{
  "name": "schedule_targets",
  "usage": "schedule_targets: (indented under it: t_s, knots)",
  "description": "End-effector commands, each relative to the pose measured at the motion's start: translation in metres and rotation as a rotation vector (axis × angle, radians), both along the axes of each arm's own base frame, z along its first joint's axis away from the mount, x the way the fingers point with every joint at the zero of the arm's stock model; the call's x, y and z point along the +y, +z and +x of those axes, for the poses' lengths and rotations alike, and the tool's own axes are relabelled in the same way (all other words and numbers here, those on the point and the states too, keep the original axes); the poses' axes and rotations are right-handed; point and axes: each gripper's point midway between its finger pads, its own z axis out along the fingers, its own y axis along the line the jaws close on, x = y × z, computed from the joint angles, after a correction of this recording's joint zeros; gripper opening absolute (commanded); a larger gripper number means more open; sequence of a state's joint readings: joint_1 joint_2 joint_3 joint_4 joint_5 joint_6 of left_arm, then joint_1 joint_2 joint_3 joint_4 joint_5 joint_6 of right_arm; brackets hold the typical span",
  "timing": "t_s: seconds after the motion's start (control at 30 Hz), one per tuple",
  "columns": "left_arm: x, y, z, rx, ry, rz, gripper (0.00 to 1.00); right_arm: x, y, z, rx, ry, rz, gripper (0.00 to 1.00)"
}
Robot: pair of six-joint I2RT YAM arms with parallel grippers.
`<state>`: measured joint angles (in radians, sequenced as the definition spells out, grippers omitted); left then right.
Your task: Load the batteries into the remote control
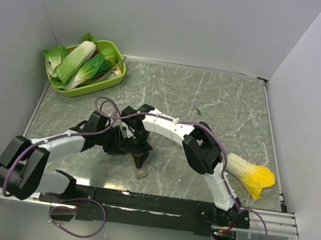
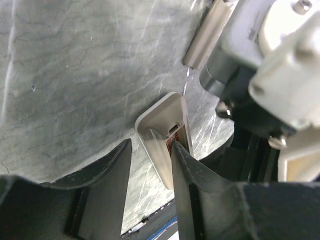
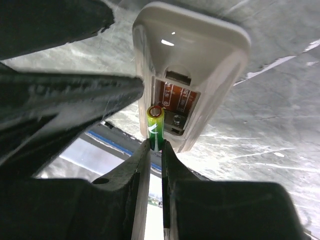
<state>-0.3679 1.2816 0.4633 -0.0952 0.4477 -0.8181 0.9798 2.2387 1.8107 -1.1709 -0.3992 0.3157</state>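
Observation:
The remote control [image 3: 192,75] is seen from its grey back, with the battery bay open and a brown board showing inside. My right gripper [image 3: 155,146] is shut on a green battery [image 3: 156,125], whose ringed end is at the bay's left slot. The remote control [image 2: 162,127] lies on the table, just beyond the open fingertips of my left gripper [image 2: 150,150]. It lies at the tip of the right finger [image 2: 182,165], with a gap to the left one. In the top view both grippers meet over the remote control [image 1: 141,171]. A second battery [image 1: 199,110] lies on the table further back.
A green bowl [image 1: 107,82] of leafy vegetables sits at the back left. A white and yellow vegetable [image 1: 252,175] lies at the right beside the right arm. A slim beige strip [image 2: 207,35] lies on the marbled table [image 1: 235,107] near the wrists.

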Motion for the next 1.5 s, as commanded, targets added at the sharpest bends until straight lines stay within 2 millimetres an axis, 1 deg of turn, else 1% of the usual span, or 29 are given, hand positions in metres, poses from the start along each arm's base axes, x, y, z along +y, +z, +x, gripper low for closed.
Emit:
schedule_targets:
  t_s: [0.0,0.17,0.3,0.33,0.5,0.6,0.63,0.7,0.9,1.0,1.03,1.07,1.1,1.13,1.17,1.2,1.23,1.27,1.3,1.33,1.37,1.4,1.43,1.47]
  knots:
    - [-0.002,0.018,0.012,-0.095,-0.015,-0.006,0.43,-0.003,0.020,0.003,-0.060,-0.039,0.000,0.02]
    - [0.000,0.022,0.013,-0.111,-0.003,0.006,0.45,-0.002,0.020,0.005,-0.056,-0.049,-0.002,0.03]
    - [0.002,0.023,0.012,-0.116,-0.001,0.008,0.45,0.001,0.019,0.006,-0.052,-0.052,0.003,0.09]
    - [0.001,0.024,0.013,-0.119,-0.001,0.007,0.45,0.001,0.019,0.006,-0.052,-0.051,0.005,0.13]
    - [0.002,0.025,0.013,-0.125,-0.003,0.006,0.46,0.006,0.022,0.008,-0.053,-0.041,0.018,0.25]
    - [0.002,0.025,0.013,-0.126,-0.002,0.005,0.47,0.009,0.024,0.010,-0.058,-0.043,0.027,0.36]
    - [0.002,0.026,0.013,-0.127,-0.002,0.005,0.47,0.010,0.024,0.010,-0.059,-0.041,0.031,0.37]
    - [0.002,0.026,0.013,-0.128,-0.003,0.005,0.47,0.012,0.026,0.010,-0.059,-0.041,0.039,0.39]
    - [0.002,0.027,0.013,-0.130,-0.002,0.007,0.47,0.016,0.028,0.010,-0.055,-0.047,0.065,0.39]
    - [0.002,0.028,0.013,-0.133,0.003,0.006,0.48,0.018,0.033,0.015,-0.088,-0.044,0.086,0.39]
    - [0.002,0.029,0.013,-0.134,0.005,0.003,0.48,0.019,0.042,0.017,-0.113,-0.039,0.112,0.39]
    - [0.002,0.029,0.013,-0.134,0.007,0.001,0.49,0.022,0.048,0.021,-0.140,-0.032,0.140,0.40]
    - [0.002,0.030,0.013,-0.132,0.011,-0.001,0.50,0.020,0.052,0.027,-0.181,-0.020,0.152,0.41]
    - [0.002,0.032,0.013,-0.138,0.016,-0.004,0.51,0.018,0.065,0.028,-0.213,-0.015,0.182,0.42]
    - [0.003,0.033,0.012,-0.138,0.022,-0.003,0.52,0.020,0.072,0.033,-0.242,-0.010,0.216,0.44]
    - [0.003,0.037,0.012,-0.141,0.032,-0.014,0.53,0.014,0.072,0.034,-0.258,0.006,0.228,0.45]
    - [0.004,0.038,0.012,-0.144,0.042,-0.014,0.54,0.012,0.089,0.034,-0.289,0.010,0.278,0.46]
    - [0.004,0.039,0.011,-0.133,0.059,-0.019,0.56,0.010,0.094,0.037,-0.311,0.019,0.310,0.48]
    - [0.004,0.043,0.009,-0.147,0.068,-0.022,0.58,0.004,0.089,0.040,-0.311,0.011,0.335,0.49]
    - [0.008,0.043,0.011,-0.156,0.094,0.001,0.59,0.000,0.106,0.042,-0.351,0.008,0.394,0.50]
    - [0.007,0.042,0.005,-0.142,0.100,0.020,0.64,-0.005,0.109,0.046,-0.369,0.000,0.424,0.54]
    - [0.007,0.047,0.004,-0.162,0.114,0.031,0.66,-0.011,0.099,0.046,-0.375,-0.015,0.446,0.56]
    - [0.005,0.051,0.003,-0.172,0.123,0.043,0.70,-0.021,0.114,0.053,-0.402,-0.051,0.501,0.59]
    - [0.000,0.052,-0.001,-0.172,0.143,0.064,0.78,-0.035,0.101,0.049,-0.383,-0.078,0.490,0.61]
